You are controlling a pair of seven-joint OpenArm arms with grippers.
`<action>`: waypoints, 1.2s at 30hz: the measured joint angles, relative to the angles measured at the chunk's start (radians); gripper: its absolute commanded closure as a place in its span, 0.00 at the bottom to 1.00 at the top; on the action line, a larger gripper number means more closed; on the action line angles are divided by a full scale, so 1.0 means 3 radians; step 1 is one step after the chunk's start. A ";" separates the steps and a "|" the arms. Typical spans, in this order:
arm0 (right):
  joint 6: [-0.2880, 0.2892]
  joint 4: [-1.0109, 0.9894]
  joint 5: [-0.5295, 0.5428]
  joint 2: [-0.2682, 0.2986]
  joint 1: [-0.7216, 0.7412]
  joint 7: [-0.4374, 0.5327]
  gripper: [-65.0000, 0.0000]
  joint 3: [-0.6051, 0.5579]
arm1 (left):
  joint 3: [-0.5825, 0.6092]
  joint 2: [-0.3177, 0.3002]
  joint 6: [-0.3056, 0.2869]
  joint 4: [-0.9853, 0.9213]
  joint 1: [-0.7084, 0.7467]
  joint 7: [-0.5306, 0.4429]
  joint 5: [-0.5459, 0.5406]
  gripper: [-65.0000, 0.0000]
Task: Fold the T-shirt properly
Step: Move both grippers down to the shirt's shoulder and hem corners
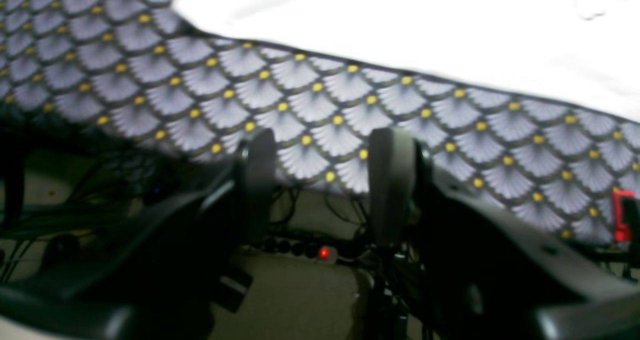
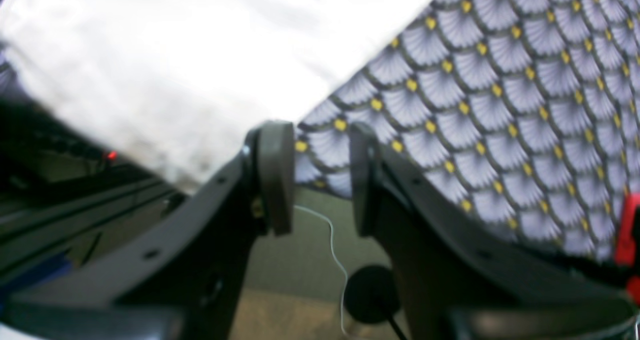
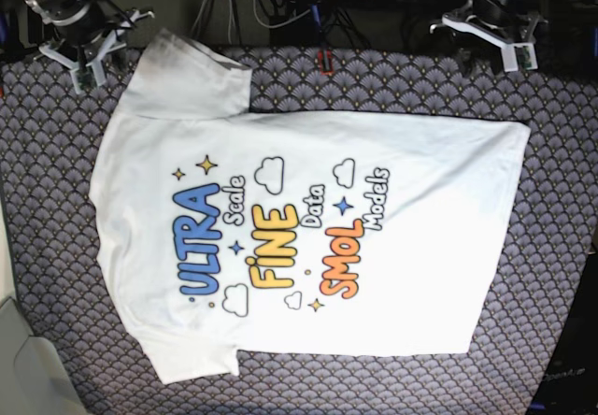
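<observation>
White T-shirt point(image 3: 308, 237) flat; left tool point(image 1: 322, 180), right tool point(image 2: 312, 172) parted, holding nothing.

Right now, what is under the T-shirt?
The T-shirt lies flat, print up, on a scale-patterned cloth that shows all around it. Anything directly beneath the shirt is covered and cannot be seen.
</observation>
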 measured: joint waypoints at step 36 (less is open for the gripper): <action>-0.0037 -0.0278 0.0006 -0.0370 0.0484 -0.0478 0.69 0.0141 | 0.0005 -0.0221 -0.0004 -0.0385 -0.0671 0.0010 0.0014 0.54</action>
